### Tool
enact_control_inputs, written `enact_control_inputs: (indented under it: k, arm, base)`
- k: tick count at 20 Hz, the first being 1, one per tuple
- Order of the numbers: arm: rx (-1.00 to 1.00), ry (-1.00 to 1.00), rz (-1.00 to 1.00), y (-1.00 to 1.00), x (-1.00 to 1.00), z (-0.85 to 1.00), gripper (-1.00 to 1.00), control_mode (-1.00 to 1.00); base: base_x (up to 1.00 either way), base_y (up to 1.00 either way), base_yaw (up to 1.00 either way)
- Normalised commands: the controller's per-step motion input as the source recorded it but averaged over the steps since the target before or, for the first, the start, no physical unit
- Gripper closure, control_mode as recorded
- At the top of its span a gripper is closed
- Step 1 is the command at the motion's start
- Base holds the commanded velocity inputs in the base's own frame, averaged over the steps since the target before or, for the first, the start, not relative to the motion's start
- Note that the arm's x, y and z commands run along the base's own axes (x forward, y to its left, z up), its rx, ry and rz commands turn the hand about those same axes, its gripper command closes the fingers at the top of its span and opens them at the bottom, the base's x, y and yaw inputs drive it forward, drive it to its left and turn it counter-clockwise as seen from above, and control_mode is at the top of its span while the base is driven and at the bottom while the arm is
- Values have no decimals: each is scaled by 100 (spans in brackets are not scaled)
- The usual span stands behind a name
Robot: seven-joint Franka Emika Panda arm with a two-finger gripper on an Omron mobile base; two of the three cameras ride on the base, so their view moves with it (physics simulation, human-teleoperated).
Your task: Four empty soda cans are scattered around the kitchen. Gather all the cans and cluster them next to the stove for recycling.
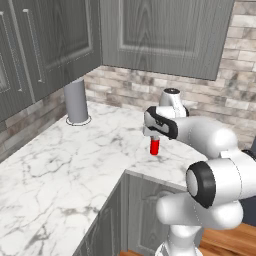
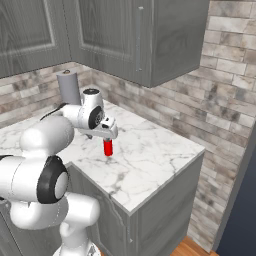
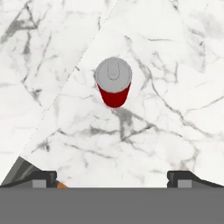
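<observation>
Since the claw hangs over the red soda can on the counter with fingers spread wide, it's probably lining up a grab.

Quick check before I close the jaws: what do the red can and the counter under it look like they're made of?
Red can: likely thin metal, with a painted red body and a dull grey top showing a pull-tab outline. Counter: looks like polished white marble or a marble-look slab, going by the grey veining; being rendered, it can't be told apart.
</observation>
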Motion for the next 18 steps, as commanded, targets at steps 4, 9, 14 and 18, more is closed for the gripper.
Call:
enact_control_inputs:
  k: [4,9,14,18]
  arm:
    - [0,0,3,0,23,-20,-100,-100]
    - [0,0,3,0,24,-17,-100,-100]
    - [0,0,3,0,21,-13,-100,-100]
    - [0,0,2,-1,20,-4,-100,-100]
  base:
    - [0,0,0]
    - [0,0,0]
    - [0,0,0]
    - [0,0,0]
